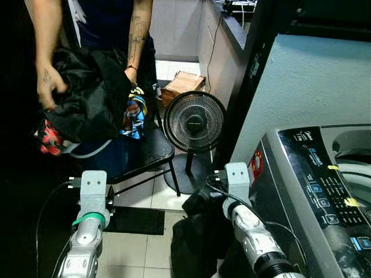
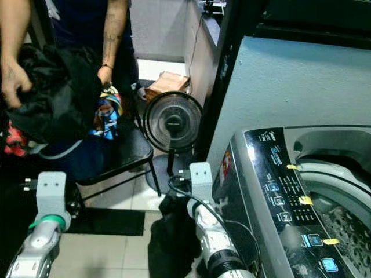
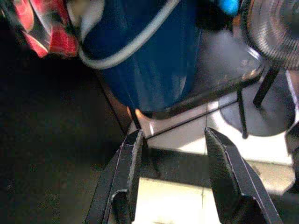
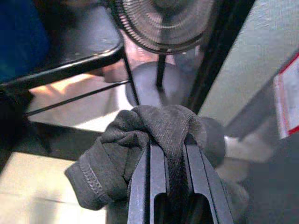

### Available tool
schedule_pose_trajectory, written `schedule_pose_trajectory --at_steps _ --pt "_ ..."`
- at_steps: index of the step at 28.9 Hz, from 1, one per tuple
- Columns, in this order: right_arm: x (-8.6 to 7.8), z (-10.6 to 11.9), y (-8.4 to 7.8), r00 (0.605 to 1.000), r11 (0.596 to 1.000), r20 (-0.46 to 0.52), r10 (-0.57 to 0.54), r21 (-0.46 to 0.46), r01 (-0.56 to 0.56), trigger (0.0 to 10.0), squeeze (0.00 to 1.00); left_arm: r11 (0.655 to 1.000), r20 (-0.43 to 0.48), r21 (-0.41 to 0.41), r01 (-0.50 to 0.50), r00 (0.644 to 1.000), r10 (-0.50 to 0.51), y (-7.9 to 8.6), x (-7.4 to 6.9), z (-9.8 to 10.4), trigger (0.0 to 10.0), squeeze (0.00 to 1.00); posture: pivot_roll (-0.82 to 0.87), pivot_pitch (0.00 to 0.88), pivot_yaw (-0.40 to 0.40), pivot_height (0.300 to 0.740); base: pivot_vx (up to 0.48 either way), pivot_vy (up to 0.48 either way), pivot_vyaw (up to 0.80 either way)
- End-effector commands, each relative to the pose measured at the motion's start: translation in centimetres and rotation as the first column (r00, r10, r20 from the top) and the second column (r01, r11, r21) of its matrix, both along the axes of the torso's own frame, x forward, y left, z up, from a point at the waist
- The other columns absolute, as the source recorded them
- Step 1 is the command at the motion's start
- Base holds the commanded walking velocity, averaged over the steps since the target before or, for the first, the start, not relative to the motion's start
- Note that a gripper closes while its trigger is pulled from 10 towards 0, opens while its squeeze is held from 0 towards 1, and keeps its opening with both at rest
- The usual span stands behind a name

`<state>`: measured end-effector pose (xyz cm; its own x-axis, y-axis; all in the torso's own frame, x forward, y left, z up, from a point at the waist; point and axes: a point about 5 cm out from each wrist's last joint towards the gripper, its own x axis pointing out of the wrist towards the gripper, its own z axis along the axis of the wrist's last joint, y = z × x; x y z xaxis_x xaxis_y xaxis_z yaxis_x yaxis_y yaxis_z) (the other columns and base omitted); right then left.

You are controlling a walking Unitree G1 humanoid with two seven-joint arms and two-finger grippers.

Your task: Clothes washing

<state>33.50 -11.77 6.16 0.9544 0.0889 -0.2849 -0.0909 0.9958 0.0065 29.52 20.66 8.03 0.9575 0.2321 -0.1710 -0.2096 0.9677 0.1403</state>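
Nearest: right gripper [image 4: 168, 154], jaws pinched on dark garment [image 4: 140, 140], bunched fold gripped, rest hanging over floor beside washer [image 2: 301, 191]. Soft, light, floppy; prob. drapes and snags on rim. Left gripper [image 3: 173, 158], jaws apart, empty. Further: chair [image 1: 152, 152], fan [image 1: 194, 121], person w/ clothes bundle [image 1: 93, 98].

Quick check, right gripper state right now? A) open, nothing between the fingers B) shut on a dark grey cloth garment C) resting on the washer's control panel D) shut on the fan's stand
B: in the right wrist view the right gripper has its two black fingers closed together with the dark grey cloth garment bunched over their tips, well short of the fan.
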Motion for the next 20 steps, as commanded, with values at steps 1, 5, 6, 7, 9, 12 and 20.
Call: schedule_pose_trajectory --at_steps 1,5,6,7,9,12,20 --pt "0.7 1.9 0.1 0.996 0.998 0.086 -0.005 0.064 0.0 10.0 0.0 0.999 0.033 -0.045 0.017 0.999 -0.016 -0.6 0.2 0.7 10.0 0.0 0.14 0.0 -0.006 0.74 0.0 0.0 0.0" --pt "1.3 3.6 0.3 0.987 0.991 0.159 -0.02 0.132 -0.001 10.0 0.0 0.995 0.068 -0.072 0.062 0.996 -0.057 -1.4 0.9 1.9 10.0 0.0 0.14 0.0 -0.011 0.74 0.0 0.0 0.0" --pt "1.6 4.2 0.3 0.983 0.988 0.184 -0.03 0.155 0.002 10.0 0.0 0.995 0.08 -0.074 0.071 0.995 -0.065 -1.7 1.2 2.4 10.0 0.0 0.14 0.0 -0.011 0.74 0.0 0.0 0.0" --pt "2.5 7.9 -0.1 0.941 0.967 0.327 -0.09 0.256 0.004 10.0 0.0 0.997 0.192 -0.028 0.067 0.98 -0.06 -1.8 1.9 4.9 10.0 0.0 0.14 0.0 -0.011 0.74 0.0 0.0 0.0" --pt "3.0 12.0 -0.6 0.863 0.93 0.475 -0.171 0.366 -0.017 10.0 0.0 0.999 0.322 0.023 0.048 0.945 -0.053 -1.9 2.5 7.8 10.0 0.0 0.14 0.0 -0.011 0.74 0.0 0.0 0.0" --pt "2.8 16.6 -1.4 0.735 0.929 0.643 -0.217 0.367 -0.047 10.0 0.0 0.999 0.428 -0.009 0.046 0.903 -0.037 -1.9 3.0 11.0 10.0 0.0 0.14 0.0 -0.011 0.74 0.0 0.0 0.0" --pt "3.3 19.1 -0.3 0.746 0.966 0.658 -0.098 0.244 -0.088 10.0 0.0 0.996 0.603 -0.039 0.084 0.797 -0.044 -2.0 3.8 18.0 10.0 0.0 0.14 0.0 -0.011 0.74 0.0 0.0 0.0"
